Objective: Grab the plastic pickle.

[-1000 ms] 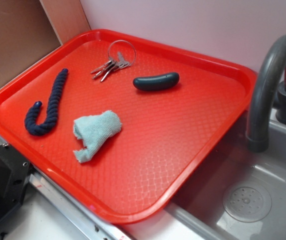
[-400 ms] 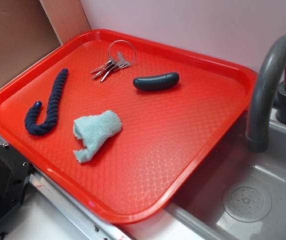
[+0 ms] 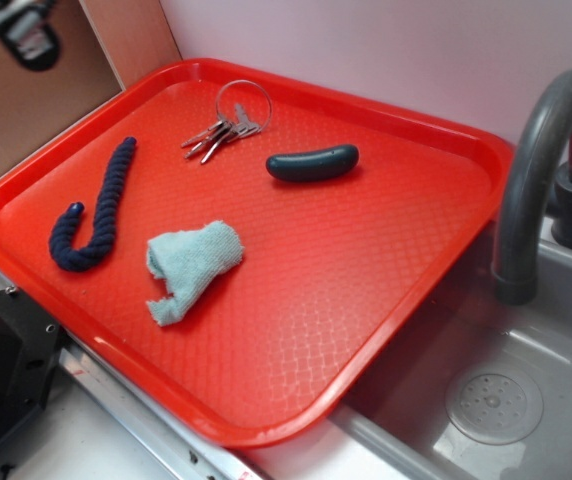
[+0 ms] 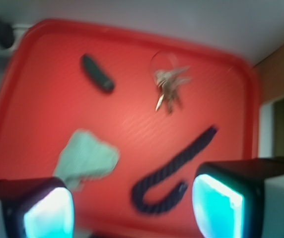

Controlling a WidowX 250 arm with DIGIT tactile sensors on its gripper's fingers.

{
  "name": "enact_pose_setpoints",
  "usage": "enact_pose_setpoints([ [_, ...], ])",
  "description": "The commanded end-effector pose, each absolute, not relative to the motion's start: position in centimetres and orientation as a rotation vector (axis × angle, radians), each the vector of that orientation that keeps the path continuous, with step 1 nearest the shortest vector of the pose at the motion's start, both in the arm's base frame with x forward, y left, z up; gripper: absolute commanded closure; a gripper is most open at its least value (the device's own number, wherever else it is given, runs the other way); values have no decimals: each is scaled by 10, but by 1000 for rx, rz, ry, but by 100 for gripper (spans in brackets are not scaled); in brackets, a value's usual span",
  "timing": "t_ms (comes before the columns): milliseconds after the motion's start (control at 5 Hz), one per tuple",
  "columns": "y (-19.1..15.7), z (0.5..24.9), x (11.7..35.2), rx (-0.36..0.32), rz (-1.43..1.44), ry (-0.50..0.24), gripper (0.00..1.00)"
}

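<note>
The plastic pickle (image 3: 312, 163) is dark teal-green and lies on its side in the far middle of the red tray (image 3: 366, 260), right of a bunch of keys. My gripper (image 3: 24, 30) shows blurred at the top left of the exterior view, high above the tray's left corner and far from the pickle. In the wrist view the pickle (image 4: 97, 73) lies at the upper left. The gripper (image 4: 132, 213) is open there, its two cyan pads (image 4: 216, 206) wide apart with nothing between them.
On the tray also lie keys on a ring (image 3: 228, 128), a navy hooked rope (image 3: 96, 210) and a crumpled light-blue cloth (image 3: 191, 265). A grey faucet (image 3: 536, 170) and sink (image 3: 496, 400) stand right of the tray. A cardboard wall (image 3: 26, 110) rises at the left.
My gripper has come into the exterior view at the top left; one second ago it was out of view. Nothing on the tray has moved.
</note>
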State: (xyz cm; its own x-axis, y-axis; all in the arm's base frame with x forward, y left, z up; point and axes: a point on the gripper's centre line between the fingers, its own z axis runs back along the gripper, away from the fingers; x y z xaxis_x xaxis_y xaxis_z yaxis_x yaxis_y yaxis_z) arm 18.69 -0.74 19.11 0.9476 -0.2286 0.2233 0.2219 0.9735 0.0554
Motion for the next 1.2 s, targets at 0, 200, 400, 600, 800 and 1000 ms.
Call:
enact_pose_setpoints([
  [0, -34, 165, 255, 60, -504, -307, 0],
  [200, -43, 150, 271, 95, -549, -292, 0],
  [400, -54, 127, 286, 58, -604, -257, 0],
  [600, -58, 114, 296, 72, -611, -236, 0],
  [800, -60, 90, 304, 65, -626, -188, 0],
  [1000, -64, 74, 307, 40, -648, -163, 0],
])
